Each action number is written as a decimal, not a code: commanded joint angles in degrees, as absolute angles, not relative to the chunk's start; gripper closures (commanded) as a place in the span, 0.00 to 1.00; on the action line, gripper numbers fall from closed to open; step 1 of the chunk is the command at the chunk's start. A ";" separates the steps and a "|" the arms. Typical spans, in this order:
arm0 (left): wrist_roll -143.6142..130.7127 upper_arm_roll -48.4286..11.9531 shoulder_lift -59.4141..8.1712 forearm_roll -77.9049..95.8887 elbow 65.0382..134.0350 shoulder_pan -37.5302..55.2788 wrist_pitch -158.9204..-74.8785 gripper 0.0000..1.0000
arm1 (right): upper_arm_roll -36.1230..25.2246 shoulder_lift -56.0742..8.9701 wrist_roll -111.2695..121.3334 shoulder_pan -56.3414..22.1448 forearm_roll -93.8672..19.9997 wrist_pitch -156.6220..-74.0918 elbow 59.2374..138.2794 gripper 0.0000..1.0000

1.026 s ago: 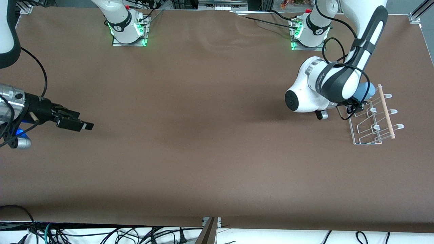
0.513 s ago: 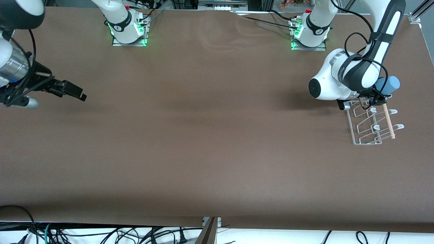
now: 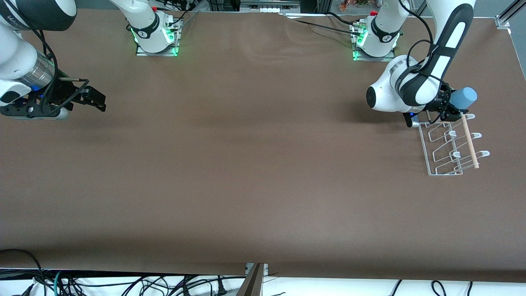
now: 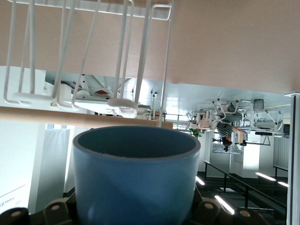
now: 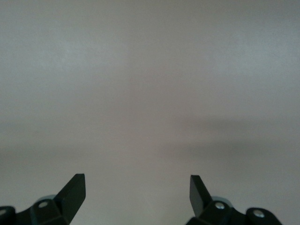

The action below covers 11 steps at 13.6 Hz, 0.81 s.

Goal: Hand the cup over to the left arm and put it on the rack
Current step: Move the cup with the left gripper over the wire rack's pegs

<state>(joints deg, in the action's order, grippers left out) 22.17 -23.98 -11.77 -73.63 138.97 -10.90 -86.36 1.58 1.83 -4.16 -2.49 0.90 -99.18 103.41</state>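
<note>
Blue cup (image 3: 463, 98) gripped sideways in left hand (image 3: 448, 103) over rack (image 3: 452, 144) end nearest bases. Right hand (image 3: 95, 100) open, waiting over tabletop (image 3: 246, 164), well apart from rack.

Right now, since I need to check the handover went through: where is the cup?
The cup is held in the left gripper, up in the air over the end of the rack that lies farthest from the front camera, at the left arm's end of the table.

The cup (image 3: 463, 98) is plain light blue, no pattern. The rack (image 3: 446, 144) is white wire with one pale wooden dowel (image 3: 469, 140) across it. Table (image 3: 246, 164) is flat matte brown. Both arms are white with black sections, and both bases glow green.
</note>
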 commanded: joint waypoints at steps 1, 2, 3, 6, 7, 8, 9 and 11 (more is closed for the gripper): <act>19.52 -24.26 -13.09 -77.07 139.39 -11.07 -86.57 1.00 | 0.26 2.90 -2.72 -3.69 1.58 -96.43 102.31 0.02; 17.95 -24.17 -14.23 -77.52 139.31 -11.07 -86.49 1.00 | 0.26 2.81 -2.64 -3.60 1.50 -93.89 100.65 0.02; 16.36 -24.17 -15.02 -78.82 139.31 -11.07 -86.48 1.00 | 0.26 2.64 -2.72 -3.60 1.49 -91.61 98.63 0.02; 14.95 -24.17 -16.52 -80.24 139.31 -11.95 -86.48 1.00 | 0.35 2.37 -2.90 -3.52 1.05 -90.79 97.82 0.02; 14.33 -24.17 -17.22 -80.24 139.22 -11.95 -86.31 1.00 | 0.35 2.37 -2.90 -3.52 0.97 -90.79 98.00 0.02; 13.63 -24.08 -17.92 -80.33 139.22 -11.95 -86.40 1.00 | 0.35 2.37 -2.90 -3.52 0.97 -90.70 98.00 0.02; 12.84 -24.08 -18.45 -80.42 139.22 -11.95 -86.40 0.96 | 0.35 2.29 -2.90 -3.52 0.97 -90.70 97.82 0.02; 12.74 -24.17 -18.46 -80.51 139.22 -11.78 -86.31 0.00 | 0.44 2.20 -2.90 -3.52 0.79 -90.70 97.82 0.02</act>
